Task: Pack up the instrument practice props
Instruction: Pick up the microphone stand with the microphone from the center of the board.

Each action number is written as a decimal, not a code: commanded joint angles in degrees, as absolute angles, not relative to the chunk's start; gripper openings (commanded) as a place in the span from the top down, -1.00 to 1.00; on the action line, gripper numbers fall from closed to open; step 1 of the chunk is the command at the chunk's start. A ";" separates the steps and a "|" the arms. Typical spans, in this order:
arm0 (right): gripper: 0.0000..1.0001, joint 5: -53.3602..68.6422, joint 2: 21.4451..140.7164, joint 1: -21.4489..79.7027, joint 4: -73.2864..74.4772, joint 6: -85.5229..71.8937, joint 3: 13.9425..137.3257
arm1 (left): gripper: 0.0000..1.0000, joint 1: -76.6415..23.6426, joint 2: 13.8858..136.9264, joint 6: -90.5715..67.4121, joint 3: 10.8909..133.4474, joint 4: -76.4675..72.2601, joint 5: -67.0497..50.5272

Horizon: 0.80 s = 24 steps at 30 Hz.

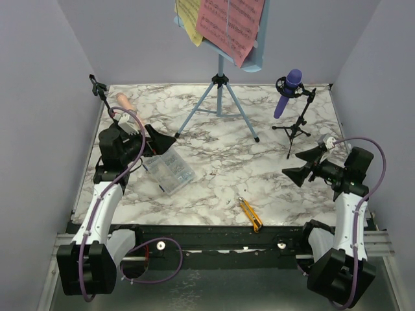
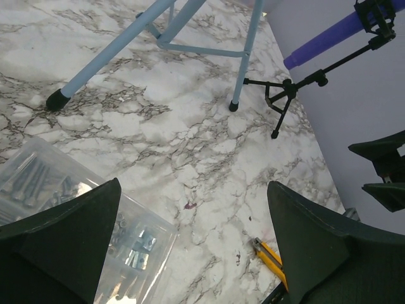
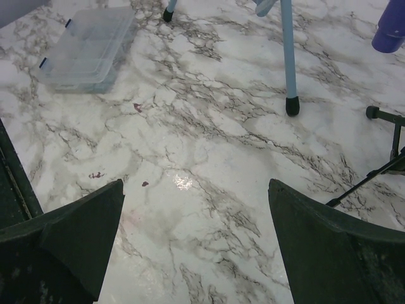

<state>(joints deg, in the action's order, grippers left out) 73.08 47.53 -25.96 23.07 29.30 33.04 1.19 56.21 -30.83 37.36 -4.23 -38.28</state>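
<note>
A light-blue music rack [image 1: 259, 58] stands on tripod legs [image 1: 219, 103] at the back centre, carrying a pink page [image 1: 230, 23] and a yellow page [image 1: 190, 16]. A purple microphone [image 1: 288, 92] sits in a black mount [image 1: 297, 126] at back right; it also shows in the left wrist view [image 2: 329, 38]. A beige microphone [image 1: 123, 102] sits by a black mount [image 1: 98, 87] at back left. My left gripper [image 1: 163, 140] is open and empty above the clear box. My right gripper [image 1: 299, 165] is open and empty over bare table.
A clear plastic box of small parts [image 1: 170, 170] lies left of centre, also in the right wrist view [image 3: 88, 47]. A yellow-and-black utility knife [image 1: 250, 214] lies near the front edge. Grey walls close in the marble table [image 1: 214, 181] on three sides.
</note>
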 commanded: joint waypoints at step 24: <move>-0.99 67.68 75.12 -26.23 25.90 18.91 73.10 | -0.98 -3.05 49.77 -35.65 35.48 -11.07 -44.26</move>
